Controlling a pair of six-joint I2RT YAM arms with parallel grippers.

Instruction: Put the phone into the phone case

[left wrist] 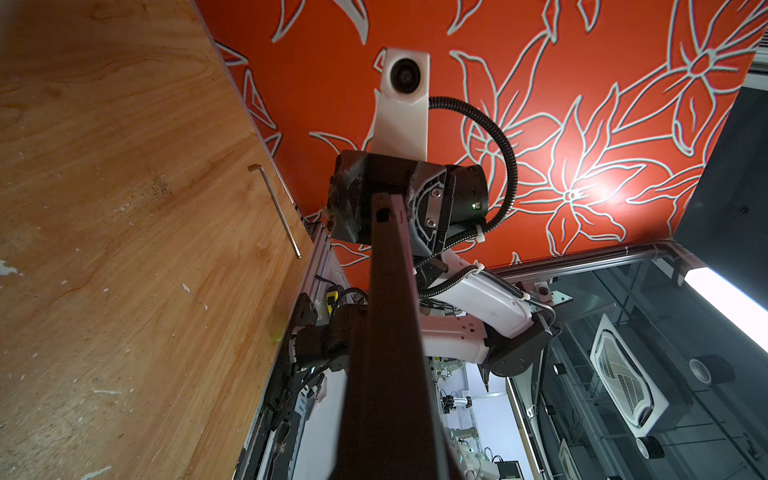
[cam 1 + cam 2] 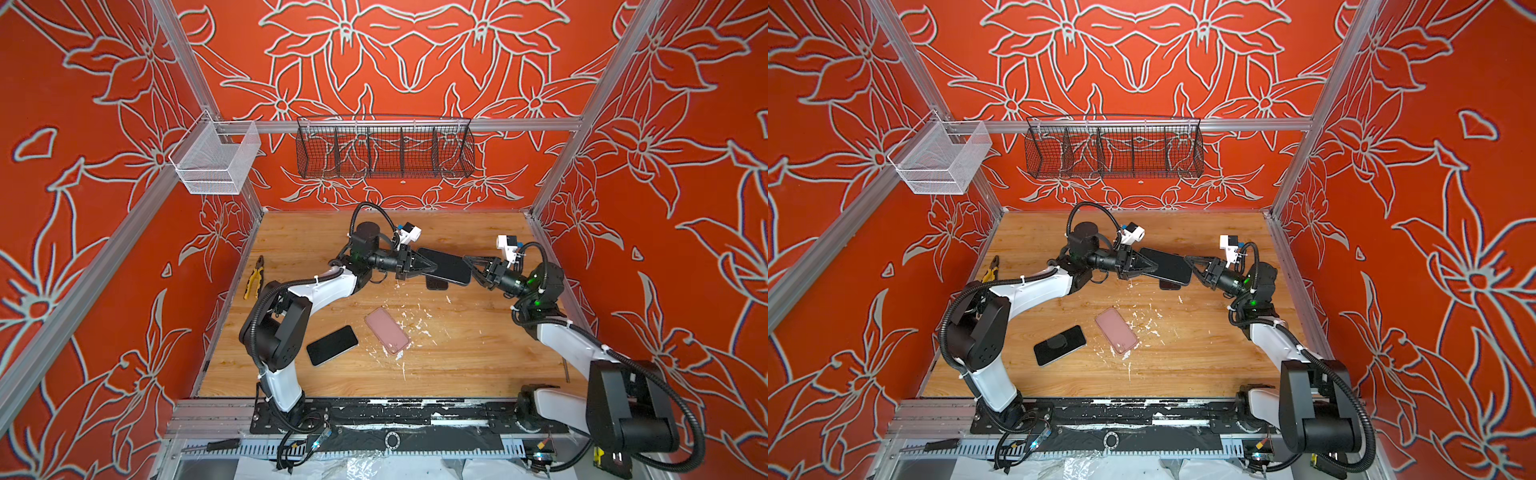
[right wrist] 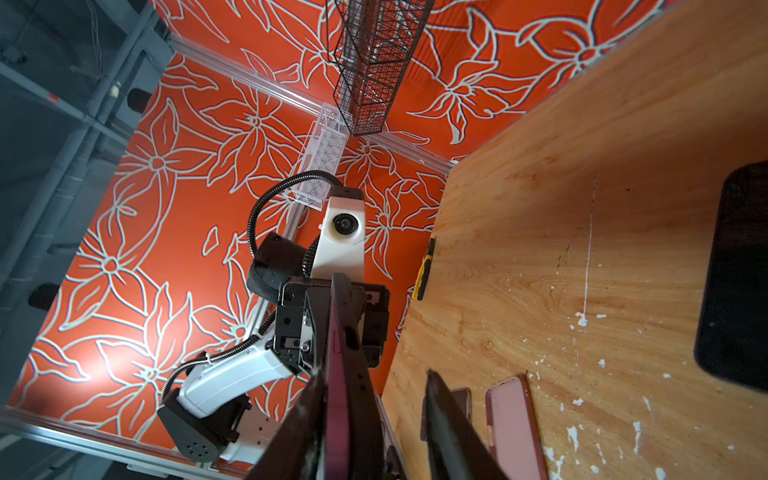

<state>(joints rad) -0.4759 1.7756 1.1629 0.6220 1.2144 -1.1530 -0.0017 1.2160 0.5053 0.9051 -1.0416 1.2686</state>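
Two arms share one dark phone-sized slab (image 2: 448,266) aloft: the left gripper (image 2: 428,266) pinches one end to steady it, while the right gripper (image 2: 470,268) stands spread around the other end, probably regripping.

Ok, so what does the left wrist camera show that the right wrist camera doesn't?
Only the left wrist view shows the hex key lying on the wooden table by its edge, and the right arm. Only the right wrist view shows the pink case on the table, the black wire basket, the white mesh basket and the left arm. Both show the held dark phone edge-on, the table and the red floral wall.
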